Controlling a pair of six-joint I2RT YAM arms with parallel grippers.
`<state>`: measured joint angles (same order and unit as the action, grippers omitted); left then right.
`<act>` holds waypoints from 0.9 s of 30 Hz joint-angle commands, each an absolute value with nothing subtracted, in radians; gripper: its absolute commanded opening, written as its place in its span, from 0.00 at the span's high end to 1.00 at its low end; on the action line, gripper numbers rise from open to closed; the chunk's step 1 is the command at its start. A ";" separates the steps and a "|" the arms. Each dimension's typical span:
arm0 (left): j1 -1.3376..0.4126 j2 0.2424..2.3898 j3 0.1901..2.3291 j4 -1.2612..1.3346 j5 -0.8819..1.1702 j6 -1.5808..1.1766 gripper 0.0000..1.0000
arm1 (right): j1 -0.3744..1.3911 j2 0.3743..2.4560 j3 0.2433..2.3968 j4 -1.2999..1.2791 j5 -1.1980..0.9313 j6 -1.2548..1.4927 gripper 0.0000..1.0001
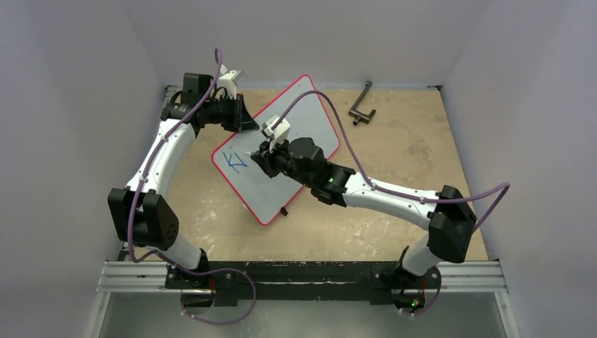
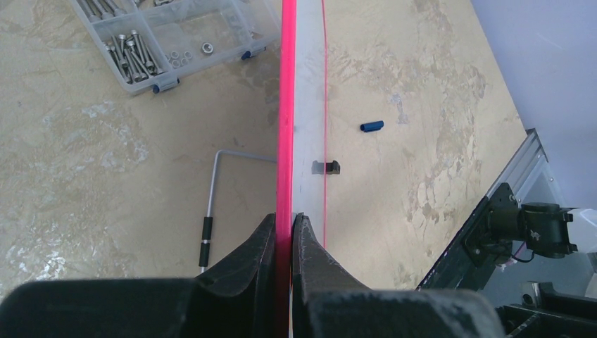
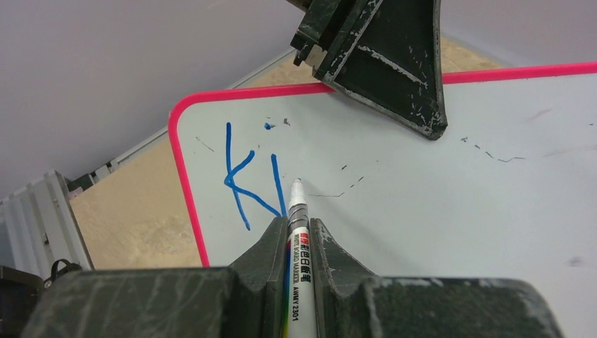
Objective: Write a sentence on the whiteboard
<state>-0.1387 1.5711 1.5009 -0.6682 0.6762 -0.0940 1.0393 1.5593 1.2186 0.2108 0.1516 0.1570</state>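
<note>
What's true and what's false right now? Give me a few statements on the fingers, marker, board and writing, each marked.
1. The right fingers hold a marker. True.
2. The marker is capped. False: its tip is bare.
3. The left fingers pinch the red rim of the whiteboard. True.
4. The sentence is finished. False: only a blue "Ki" is written.

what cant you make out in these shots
Right wrist view: whether the marker tip touches the whiteboard; angle too shallow.
Left wrist view: writing face hidden, board seen edge-on in the left hand.
Left wrist view: screw box cut off by top edge.
Top view: marker hidden by the right hand.
</note>
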 commanded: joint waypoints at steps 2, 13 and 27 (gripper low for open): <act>-0.157 1.559 1.485 -0.761 0.598 -0.029 1.00 | 1.037 1.568 1.250 0.260 0.117 0.157 1.00; -0.156 1.553 1.483 -0.761 0.598 -0.026 1.00 | 1.037 1.608 1.306 0.247 0.136 0.142 1.00; -0.156 1.548 1.485 -0.760 0.596 -0.026 1.00 | 1.037 1.658 1.313 0.224 0.179 0.161 1.00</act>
<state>-0.1387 1.5696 1.5005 -0.6708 0.6701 -0.0925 1.0397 1.6428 1.2980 0.2073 0.1471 0.1566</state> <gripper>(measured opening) 0.071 0.092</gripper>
